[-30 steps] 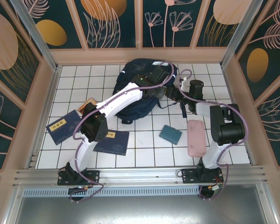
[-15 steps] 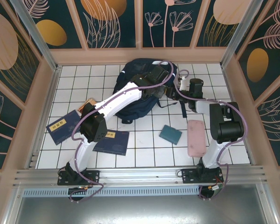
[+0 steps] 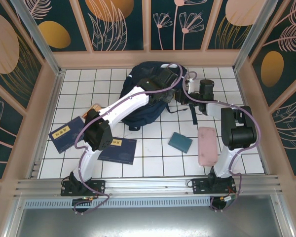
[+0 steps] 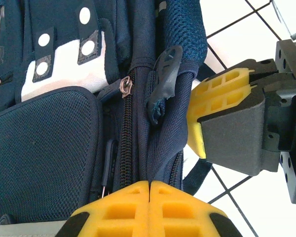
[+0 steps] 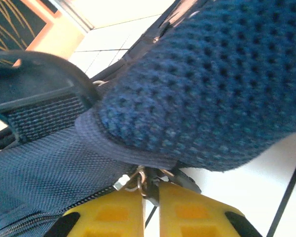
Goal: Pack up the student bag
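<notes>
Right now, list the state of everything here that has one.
student bag: lying on the table, visible zip closed.
left gripper: jaws shut, tips against the bag's zip.
right gripper: jaws shut on zip pull.
nearer navy book: closed, lying flat.

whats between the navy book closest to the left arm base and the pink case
A small teal pouch lies between the navy book and the pink case, touching neither and nearer the case. The top external view shows this.
</notes>
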`<state>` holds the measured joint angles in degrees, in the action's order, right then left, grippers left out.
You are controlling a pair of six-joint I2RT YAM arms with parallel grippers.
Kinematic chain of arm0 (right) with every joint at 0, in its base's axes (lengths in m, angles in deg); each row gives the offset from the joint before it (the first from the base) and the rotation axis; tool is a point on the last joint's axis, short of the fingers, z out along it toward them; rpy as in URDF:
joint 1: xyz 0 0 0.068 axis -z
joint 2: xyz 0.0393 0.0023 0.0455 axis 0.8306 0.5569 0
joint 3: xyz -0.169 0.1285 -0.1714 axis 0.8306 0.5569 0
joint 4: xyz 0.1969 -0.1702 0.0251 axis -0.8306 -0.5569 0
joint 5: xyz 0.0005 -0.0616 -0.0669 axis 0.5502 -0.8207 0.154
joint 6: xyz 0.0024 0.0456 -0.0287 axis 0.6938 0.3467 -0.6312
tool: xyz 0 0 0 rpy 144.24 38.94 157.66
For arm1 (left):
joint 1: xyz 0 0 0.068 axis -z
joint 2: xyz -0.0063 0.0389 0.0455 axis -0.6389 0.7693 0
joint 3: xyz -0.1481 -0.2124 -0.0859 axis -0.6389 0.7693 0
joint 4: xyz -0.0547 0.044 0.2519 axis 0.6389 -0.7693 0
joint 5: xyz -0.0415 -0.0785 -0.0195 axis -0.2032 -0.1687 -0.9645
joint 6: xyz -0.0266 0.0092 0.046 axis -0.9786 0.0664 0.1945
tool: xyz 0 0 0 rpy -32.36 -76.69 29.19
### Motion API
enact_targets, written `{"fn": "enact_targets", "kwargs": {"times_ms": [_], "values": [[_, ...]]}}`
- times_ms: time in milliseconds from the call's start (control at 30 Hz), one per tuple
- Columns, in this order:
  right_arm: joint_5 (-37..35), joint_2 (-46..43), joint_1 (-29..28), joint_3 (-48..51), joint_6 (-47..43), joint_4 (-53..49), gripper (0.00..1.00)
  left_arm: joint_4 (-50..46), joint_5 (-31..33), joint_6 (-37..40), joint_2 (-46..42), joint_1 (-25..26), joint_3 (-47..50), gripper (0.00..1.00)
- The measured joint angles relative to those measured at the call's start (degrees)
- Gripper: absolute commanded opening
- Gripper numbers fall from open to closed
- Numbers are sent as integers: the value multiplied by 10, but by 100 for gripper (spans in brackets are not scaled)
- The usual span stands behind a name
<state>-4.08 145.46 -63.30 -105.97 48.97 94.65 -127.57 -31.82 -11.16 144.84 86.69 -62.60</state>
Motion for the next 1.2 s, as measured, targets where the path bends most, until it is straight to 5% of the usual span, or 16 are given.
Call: {"fn": "enact_targets", "kwargs": {"times_ms": [100,467,733,933,1200], "values": [[6,0,0,-2,-7,-2,0,0,0,0,0,-1,0,0],[-17,-53,-8,47,-13,-10,0,0,11,-5,0,-1,0,0],[-55,-167,-104,212,73,117,0,2,4,-32,0,-1,1,0],[-74,-192,-136,243,122,123,40,33,1,-49,0,-4,1,0],[-116,-207,-104,245,145,108,42,48,-12,-52,0,-6,18,0]]}}
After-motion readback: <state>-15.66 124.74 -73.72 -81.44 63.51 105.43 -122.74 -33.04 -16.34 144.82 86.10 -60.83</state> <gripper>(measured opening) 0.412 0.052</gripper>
